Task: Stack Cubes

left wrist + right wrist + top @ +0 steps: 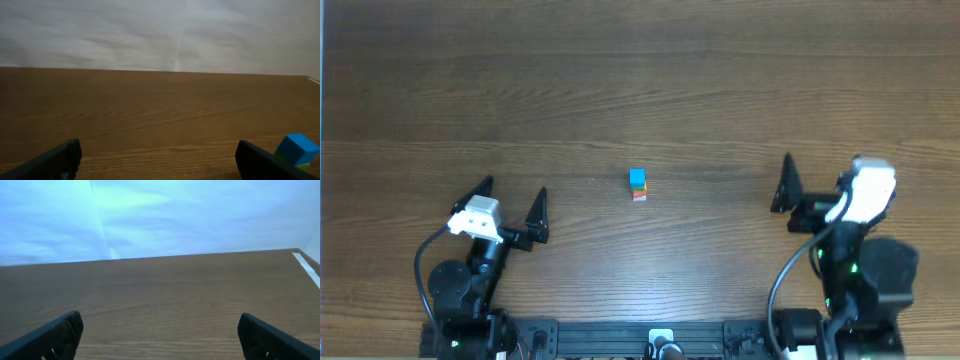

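So here's where I'm at with the cube stacking: the stack [637, 186] sits in the middle of the wooden table [640, 80], roughly between my two arms and about level with the tips of my left pincer. The blue cube [637, 178] is on top, and from above I can make out a sliver of orange and red at the edge below it. From my left wrist cam the blue one shows just past my right-hand finger, with a greenish-yellow cube [303, 164] peeking out right underneath it, touching. I can't tell how many cubes are in there in total. My left pincer [157, 145] is spread wide with nothing in it, held well above the table to the left of the stack and well apart from it. My right pincer [159, 320] is the same deal, fingers wide and holding nothing, off to the right of the stack, facing bare wood and a pale wall [200, 215] behind the far edge.
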Motion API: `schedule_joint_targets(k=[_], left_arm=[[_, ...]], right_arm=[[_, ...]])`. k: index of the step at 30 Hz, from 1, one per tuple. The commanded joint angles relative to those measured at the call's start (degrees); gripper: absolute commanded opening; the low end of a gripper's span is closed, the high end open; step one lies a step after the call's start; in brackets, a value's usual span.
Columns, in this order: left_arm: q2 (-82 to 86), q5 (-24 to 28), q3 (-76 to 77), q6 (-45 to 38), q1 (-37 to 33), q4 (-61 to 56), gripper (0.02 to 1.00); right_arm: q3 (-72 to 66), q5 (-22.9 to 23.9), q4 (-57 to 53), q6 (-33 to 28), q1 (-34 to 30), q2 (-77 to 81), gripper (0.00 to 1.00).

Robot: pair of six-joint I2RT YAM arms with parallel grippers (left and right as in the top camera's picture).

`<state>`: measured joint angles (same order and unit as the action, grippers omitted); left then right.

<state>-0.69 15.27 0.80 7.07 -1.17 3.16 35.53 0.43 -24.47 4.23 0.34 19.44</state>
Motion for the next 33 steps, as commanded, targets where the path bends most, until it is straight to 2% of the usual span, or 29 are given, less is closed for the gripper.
schedule_joint_targets(k=[1,9,16,22,33], left_arm=[[0.4,0.8,-0.5,-0.7,-0.2,-0.2,1.000],[0.4,0.8,-0.5,-0.7,-0.2,-0.2,0.998],[0.4,0.8,-0.5,-0.7,-0.2,-0.2,1.000],[0.4,0.8,-0.5,-0.7,-0.2,-0.2,1.000],[0.4,0.8,-0.5,-0.7,-0.2,-0.2,1.000]], right_arm=[[-6.2,-2.8,2.4,-0.6,-0.4,-7.7,0.993],[-17.8,-3.8,7.9,3.5,-0.4,-18.4,0.991],[-21.9,-3.8,10.1,3.2,-0.3,-19.1,0.991],[-25.6,-3.3,11.9,-0.1,-0.3,-19.1,0.991],[-33.3,-2.7,17.5,0.0,-0.3,-19.1,0.993]])
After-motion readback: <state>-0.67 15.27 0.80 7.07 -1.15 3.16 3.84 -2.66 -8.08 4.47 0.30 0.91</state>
